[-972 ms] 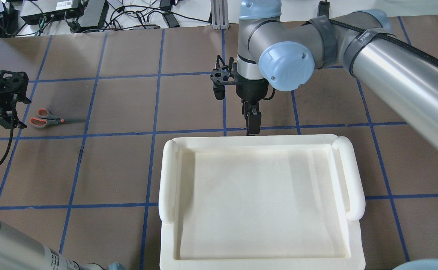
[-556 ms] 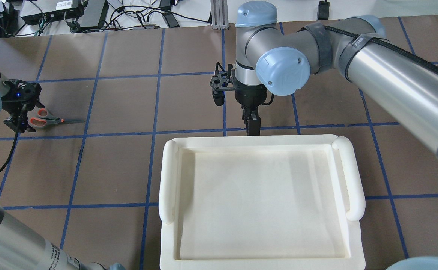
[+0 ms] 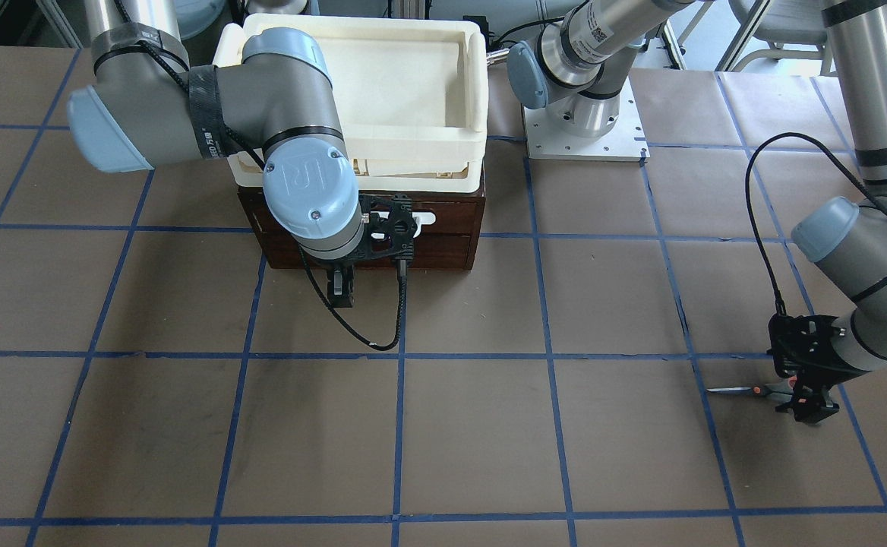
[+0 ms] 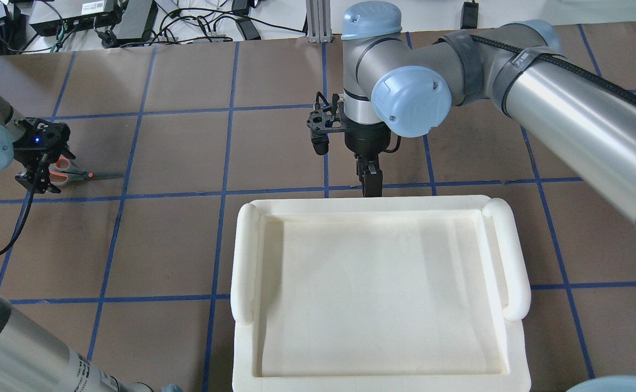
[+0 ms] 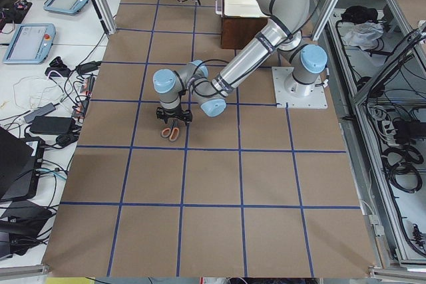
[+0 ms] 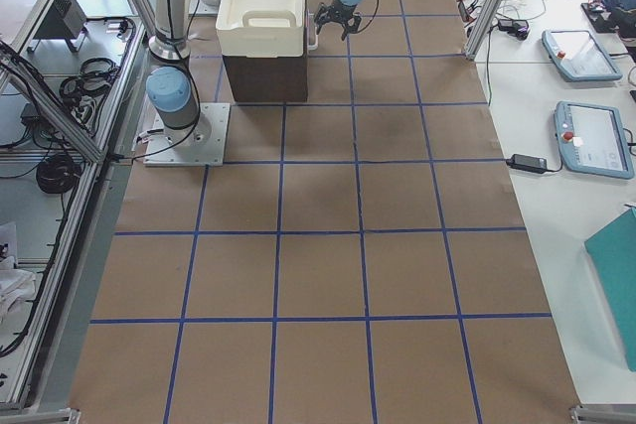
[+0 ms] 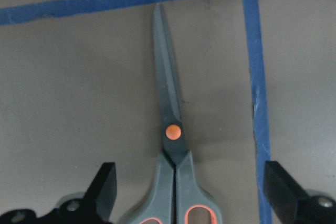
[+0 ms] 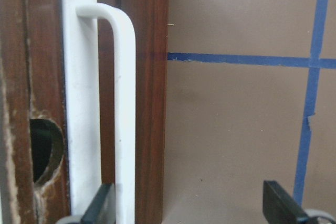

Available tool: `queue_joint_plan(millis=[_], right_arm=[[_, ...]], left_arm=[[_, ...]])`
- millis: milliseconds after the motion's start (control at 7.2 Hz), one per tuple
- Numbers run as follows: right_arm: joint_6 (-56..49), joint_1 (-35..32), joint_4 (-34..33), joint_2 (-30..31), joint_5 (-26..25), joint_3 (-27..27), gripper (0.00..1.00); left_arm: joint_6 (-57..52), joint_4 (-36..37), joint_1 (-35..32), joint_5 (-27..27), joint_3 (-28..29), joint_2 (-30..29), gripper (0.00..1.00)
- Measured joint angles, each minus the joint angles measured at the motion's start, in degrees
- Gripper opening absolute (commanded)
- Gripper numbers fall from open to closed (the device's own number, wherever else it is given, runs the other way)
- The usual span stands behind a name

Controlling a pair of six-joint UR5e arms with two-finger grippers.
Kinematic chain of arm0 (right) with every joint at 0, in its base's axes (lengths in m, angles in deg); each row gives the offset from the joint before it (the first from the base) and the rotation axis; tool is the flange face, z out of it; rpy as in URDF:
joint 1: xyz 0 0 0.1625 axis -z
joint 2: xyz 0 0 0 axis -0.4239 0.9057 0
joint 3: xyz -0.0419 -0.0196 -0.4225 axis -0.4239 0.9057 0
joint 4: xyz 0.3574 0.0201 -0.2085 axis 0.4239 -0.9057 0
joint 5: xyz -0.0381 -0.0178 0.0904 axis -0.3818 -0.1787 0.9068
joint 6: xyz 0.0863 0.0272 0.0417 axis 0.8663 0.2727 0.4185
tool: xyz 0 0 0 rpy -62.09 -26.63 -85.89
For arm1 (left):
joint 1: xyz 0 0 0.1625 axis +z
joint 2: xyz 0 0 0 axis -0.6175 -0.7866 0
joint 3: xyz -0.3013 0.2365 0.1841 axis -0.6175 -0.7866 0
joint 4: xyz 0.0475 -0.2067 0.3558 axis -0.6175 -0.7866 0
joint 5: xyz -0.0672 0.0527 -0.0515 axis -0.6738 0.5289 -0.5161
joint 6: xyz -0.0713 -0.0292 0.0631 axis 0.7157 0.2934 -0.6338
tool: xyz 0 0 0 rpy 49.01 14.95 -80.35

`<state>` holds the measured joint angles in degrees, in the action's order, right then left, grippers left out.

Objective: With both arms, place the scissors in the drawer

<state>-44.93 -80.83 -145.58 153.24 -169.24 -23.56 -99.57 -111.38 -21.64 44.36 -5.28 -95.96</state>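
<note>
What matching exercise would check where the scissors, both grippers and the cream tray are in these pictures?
Things:
1 scissors
2 left gripper
3 right gripper
4 cream tray

States:
A on top of the dark-brown drawer unit
B open, at the white bar handle
C lying flat, blades closed
D open, straddling the orange-looped handles

Pairs: 1-C, 2-D, 3-B, 4-A
</note>
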Motion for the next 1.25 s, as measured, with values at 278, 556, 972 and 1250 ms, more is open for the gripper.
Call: queue_joint_plan(millis=[278, 556, 972, 1250], right_arm=[[0.3, 0.0, 2.3, 0.4, -0.1, -0.1, 1.0], [0.0, 0.0, 2.2, 0.7, 0.0, -0.4, 1.0], [0.2, 0.0, 0.6, -0.2, 0.2, -2.1, 1.0], [0.1, 0.0, -0.3, -0.4, 0.3, -2.6, 1.0]], left_arm=[[-0.1, 0.4, -0.3, 0.0, 0.1, -0.3, 0.92], [-0.1, 1.1, 0.1, 0.1, 0.2, -0.8, 0.92], [-0.2, 1.3, 1.1, 0.0, 0.2, -2.0, 0.85], [-0.3, 1.3, 1.1, -0.1, 0.2, -2.2, 0.75]])
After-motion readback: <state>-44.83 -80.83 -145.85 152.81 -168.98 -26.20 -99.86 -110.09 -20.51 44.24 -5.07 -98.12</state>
